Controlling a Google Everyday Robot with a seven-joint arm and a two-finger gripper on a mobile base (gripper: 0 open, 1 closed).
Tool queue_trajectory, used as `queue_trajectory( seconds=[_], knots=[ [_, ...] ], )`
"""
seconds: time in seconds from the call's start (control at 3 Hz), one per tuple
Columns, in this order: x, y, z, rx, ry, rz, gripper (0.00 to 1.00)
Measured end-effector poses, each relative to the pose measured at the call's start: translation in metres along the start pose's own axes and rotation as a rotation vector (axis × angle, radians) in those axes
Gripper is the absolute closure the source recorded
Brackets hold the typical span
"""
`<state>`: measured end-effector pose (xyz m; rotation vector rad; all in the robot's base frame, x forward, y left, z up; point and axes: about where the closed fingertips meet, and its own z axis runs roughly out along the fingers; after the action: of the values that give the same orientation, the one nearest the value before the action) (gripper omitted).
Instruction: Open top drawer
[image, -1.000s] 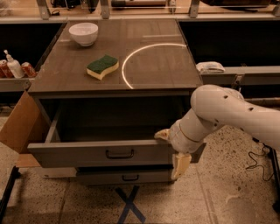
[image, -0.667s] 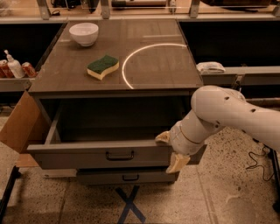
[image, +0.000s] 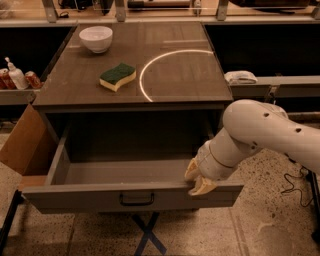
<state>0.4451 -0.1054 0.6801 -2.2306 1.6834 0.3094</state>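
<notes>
The top drawer is a wide grey-brown wooden front with a small dark bar handle at its centre. It stands pulled far out of the cabinet, and its deep box is open and empty. My gripper, on the white arm coming in from the right, sits at the top edge of the drawer front near its right end, well right of the handle. The lower drawer fronts are hidden under the open drawer.
On the cabinet top lie a green-and-yellow sponge and a white bowl. A cardboard box leans at the left. Bottles stand on the left shelf, a white cloth on the right one. A cable lies on the floor at the right.
The top drawer has slid further out toward the camera and now covers the lower drawer front. My gripper has stayed at the right end of the drawer front, moving out with it.
</notes>
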Motion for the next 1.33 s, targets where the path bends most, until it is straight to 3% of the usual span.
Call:
queue_trajectory(
  seconds=[1.0,1.33],
  knots=[
    [-0.001,0.001,0.001,-0.005,0.001,-0.004,0.01],
    [0.005,-0.003,-0.011,0.019,-0.007,-0.004,0.00]
  ],
)
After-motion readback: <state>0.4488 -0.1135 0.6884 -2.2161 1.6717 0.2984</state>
